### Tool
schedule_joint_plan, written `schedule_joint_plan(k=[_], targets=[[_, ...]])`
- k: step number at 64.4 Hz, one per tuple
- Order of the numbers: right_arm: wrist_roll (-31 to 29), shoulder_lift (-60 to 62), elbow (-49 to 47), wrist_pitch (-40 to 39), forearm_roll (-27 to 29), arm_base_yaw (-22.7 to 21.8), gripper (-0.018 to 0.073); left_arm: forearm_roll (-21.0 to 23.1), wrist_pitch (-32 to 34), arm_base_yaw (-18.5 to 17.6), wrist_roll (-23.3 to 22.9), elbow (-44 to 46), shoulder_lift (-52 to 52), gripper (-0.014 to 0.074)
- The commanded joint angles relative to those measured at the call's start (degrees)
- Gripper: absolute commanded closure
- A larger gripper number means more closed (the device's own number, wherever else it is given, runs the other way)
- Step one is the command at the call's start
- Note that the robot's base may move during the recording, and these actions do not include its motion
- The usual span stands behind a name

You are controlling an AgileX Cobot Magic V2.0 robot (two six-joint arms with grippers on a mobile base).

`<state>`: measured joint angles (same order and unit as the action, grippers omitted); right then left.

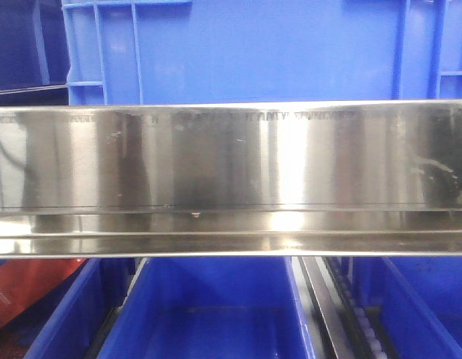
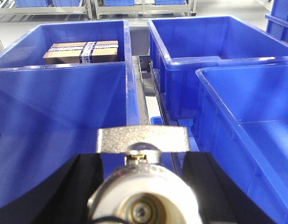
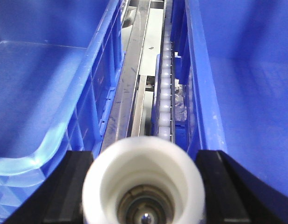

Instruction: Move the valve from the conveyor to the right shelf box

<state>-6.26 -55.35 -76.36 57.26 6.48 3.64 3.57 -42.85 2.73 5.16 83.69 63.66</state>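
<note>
**Both claws loaded, a valve in each, over the blue boxes**

- Left claw [image 2: 145, 186]: closed partway on the valve [image 2: 144, 207]. Its black fingers [image 2: 81, 186] press the body from both sides. The white cap faces the camera and the flat metal lever [image 2: 143, 139] points up.
- That valve is held in the air, in no box. In the left wrist view it lines up with the inner wall of the near left box [image 2: 60, 121] and the metal rail [image 2: 145, 93] running between the rows.
- Ahead of it the far left box [image 2: 23, 46] holds a taped cardboard package [image 2: 81, 51]. The far right box [image 2: 214, 51] and near right box [image 2: 256, 121] show bare floors.
- Right claw [image 3: 145, 182]: also closed partway, gripping a second valve [image 3: 143, 161] with its open white cap toward the lens and a finger tight on each side.
- The second valve hangs above the gap between a left box [image 3: 41, 84] and a right box [image 3: 246, 74]. Below it in that gap run a white roller track [image 3: 166, 88] and a steel channel [image 3: 130, 79].
- Front view: a polished steel shelf beam [image 1: 231, 179] fills the middle, with one blue box above [image 1: 253, 45] and several below [image 1: 208, 314]. Neither claw shows in this view.
</note>
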Motion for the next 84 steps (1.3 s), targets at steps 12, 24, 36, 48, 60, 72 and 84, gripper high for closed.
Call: schedule_joint_plan(k=[12,24,36,48,60,72,84], targets=[[-0.3,0.6,-0.8,-4.0,-0.2,0.0,0.0714,0.3,3.2,-0.2,-0.2,0.6,-0.6,0.0708],[-0.3,0.5,-0.8,-5.0,-0.2,0.0,0.0714,1.5,3.2,-0.2,-0.2,0.6,-0.6,0.0708],[-0.3,-0.9,-3.3,-7.0,0.0,0.1,0.0714,3.1,6.1,-0.7,-0.2,1.5,0.0,0.0708],[-0.3,-7.5,-14.9,-7.6,0.4,5.0,0.0714,3.1,0.9,-7.8,0.9,10.6,5.3,0.0708],[-0.3,-16.8,-27.4,-7.6,0.4,13.4,0.0714,2.4,-3.8,-18.7,0.9,22.9,15.2,0.0708],[-0.3,-26.6,-34.4,-7.5,0.4,19.0,0.0714,2.4,-4.7,-26.6,0.9,29.9,25.4,0.0708],[-0.3,-34.3,-34.9,-5.9,0.4,20.2,0.0714,2.3,-5.5,-30.0,0.9,30.6,34.0,0.0708]])
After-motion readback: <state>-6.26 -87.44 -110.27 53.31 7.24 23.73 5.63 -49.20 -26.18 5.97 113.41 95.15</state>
